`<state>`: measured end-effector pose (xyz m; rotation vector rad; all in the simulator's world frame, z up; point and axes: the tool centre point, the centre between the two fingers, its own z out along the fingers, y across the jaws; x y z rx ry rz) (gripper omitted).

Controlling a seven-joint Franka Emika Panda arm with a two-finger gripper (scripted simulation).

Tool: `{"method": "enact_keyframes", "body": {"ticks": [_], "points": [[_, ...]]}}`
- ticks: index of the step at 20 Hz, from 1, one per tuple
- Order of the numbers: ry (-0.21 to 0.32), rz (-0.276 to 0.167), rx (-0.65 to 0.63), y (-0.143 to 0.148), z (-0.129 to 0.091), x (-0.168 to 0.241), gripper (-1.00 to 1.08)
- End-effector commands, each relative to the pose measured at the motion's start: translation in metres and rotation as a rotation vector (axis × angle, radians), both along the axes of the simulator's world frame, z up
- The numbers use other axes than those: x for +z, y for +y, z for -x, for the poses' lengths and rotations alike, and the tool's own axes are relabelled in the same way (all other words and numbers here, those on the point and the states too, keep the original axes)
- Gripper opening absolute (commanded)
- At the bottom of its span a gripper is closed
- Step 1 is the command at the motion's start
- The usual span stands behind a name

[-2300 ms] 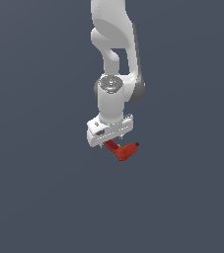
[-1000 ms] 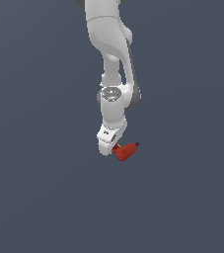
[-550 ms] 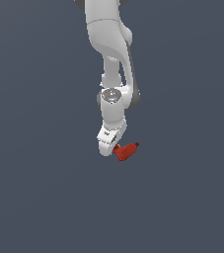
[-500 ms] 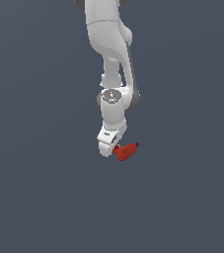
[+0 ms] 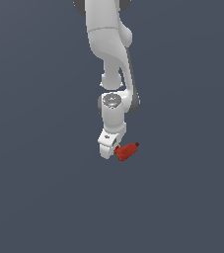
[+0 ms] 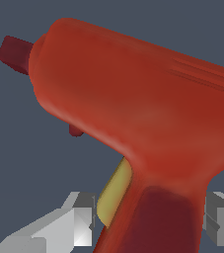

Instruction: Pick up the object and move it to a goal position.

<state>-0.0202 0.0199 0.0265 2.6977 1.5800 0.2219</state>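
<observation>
The object [image 5: 127, 151] is a small red-orange toy drill lying on the grey floor, its dark tip pointing toward the exterior view's right. My gripper [image 5: 111, 151] hangs straight down just beside it, on the exterior view's left. In the wrist view the object [image 6: 133, 104] fills the frame. Its dark red handle and yellow trigger [image 6: 112, 195] run down between my two grey fingers [image 6: 84, 217]. The gripper [image 6: 148, 225] is open, with one finger on each side of the handle, close to it. Whether either pad touches the handle is not visible.
The white arm [image 5: 111, 59] comes down from the top of the exterior view. All around is plain dark grey floor [image 5: 44, 197], with no other objects or edges in view.
The hand turned about its vertical axis early on, so it now looks narrower. Over the last second it sank a little lower beside the object. The object has not moved.
</observation>
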Motion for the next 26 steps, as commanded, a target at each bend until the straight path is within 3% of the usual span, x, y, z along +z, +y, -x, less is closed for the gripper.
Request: {"method": "enact_keyframes", "body": {"ticks": [1,14,26], "points": [[0.001,0.000,0.000,0.000,0.000,-0.001,-1.00],[-0.001,0.000,0.000,-0.001,-0.005,0.009,-1.00],[0.000,-0.002,0.001,-0.003,-0.040,0.081,-1.00]]}}
